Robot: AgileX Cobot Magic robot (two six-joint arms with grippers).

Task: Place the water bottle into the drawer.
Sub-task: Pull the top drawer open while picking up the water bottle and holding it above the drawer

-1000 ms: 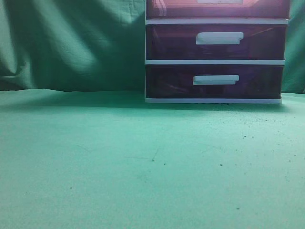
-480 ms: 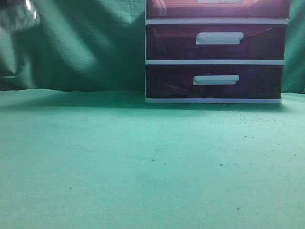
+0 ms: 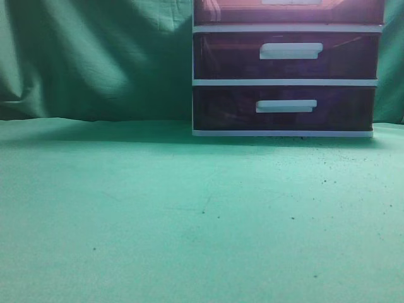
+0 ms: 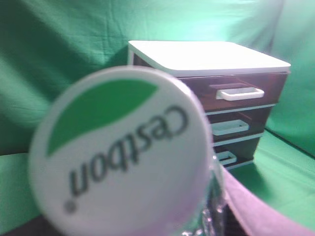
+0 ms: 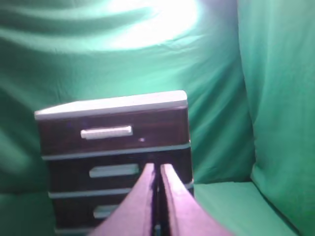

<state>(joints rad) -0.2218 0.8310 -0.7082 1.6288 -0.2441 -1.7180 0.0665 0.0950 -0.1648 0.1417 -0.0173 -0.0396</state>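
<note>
The water bottle [image 4: 123, 152] fills the left wrist view: its white cap with a green leaf and "Cestbon" lettering sits very close to the camera. My left gripper [image 4: 157, 216] is shut on it, with one finger showing at the lower right. The drawer [image 4: 197, 91], reddish and translucent with a white bar handle [image 4: 239, 92], is the top one of the white-framed cabinet and is closed. It also shows at the top edge of the exterior view [image 3: 227, 11] and in the right wrist view [image 5: 162, 129]. My right gripper [image 5: 158, 169] is shut and empty, held in front of the cabinet.
Two darker purple drawers [image 3: 284, 57] [image 3: 284, 108] sit closed below the top one. The cabinet stands at the back right of the green cloth table [image 3: 189, 214]. Green cloth hangs behind and to the sides [image 3: 95, 57]. Neither arm shows in the exterior view.
Half a second ago a blurred pale shape showed at the top left corner of the exterior view; it is gone now. The cabinet has not moved.
</note>
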